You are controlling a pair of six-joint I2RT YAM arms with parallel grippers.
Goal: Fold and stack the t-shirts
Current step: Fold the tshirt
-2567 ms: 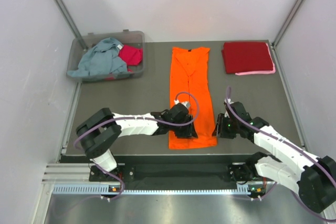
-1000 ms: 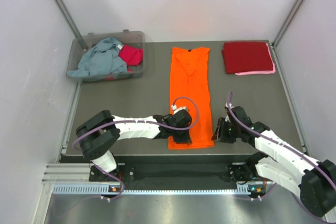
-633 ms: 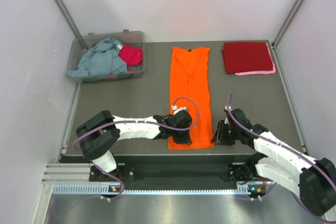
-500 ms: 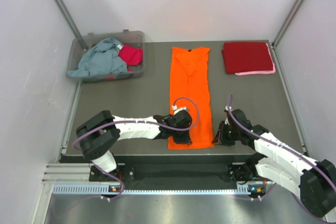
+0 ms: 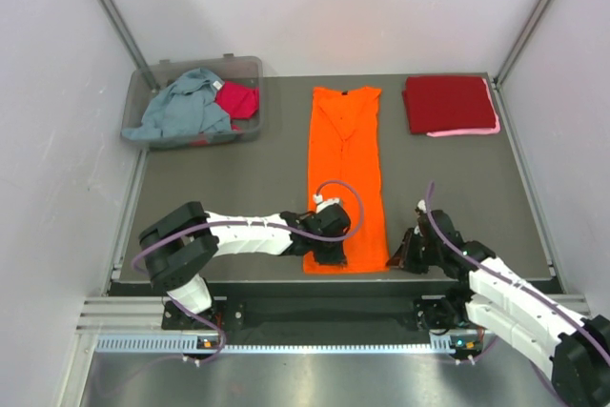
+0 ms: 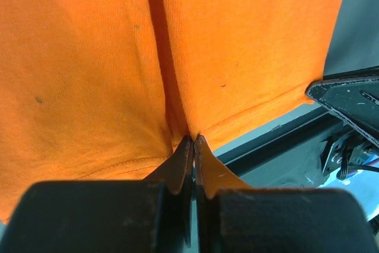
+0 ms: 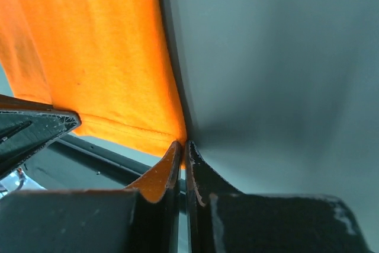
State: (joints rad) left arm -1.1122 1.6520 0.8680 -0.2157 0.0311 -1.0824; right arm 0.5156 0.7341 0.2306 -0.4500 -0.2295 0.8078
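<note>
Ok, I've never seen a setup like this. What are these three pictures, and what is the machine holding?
Two robot arms are bolted at the near edge of a table. The wide picture looks down from above and behind them; each close-up comes from a camera on one wrist. A long orange t-shirt lies flat in the middle. The left gripper and the right gripper are both shut on its near hem, the right one at the corner. Far right lies a folded dark red t-shirt on a pink t-shirt. The clear bin at far left holds a grey-blue t-shirt and a magenta t-shirt.
</note>
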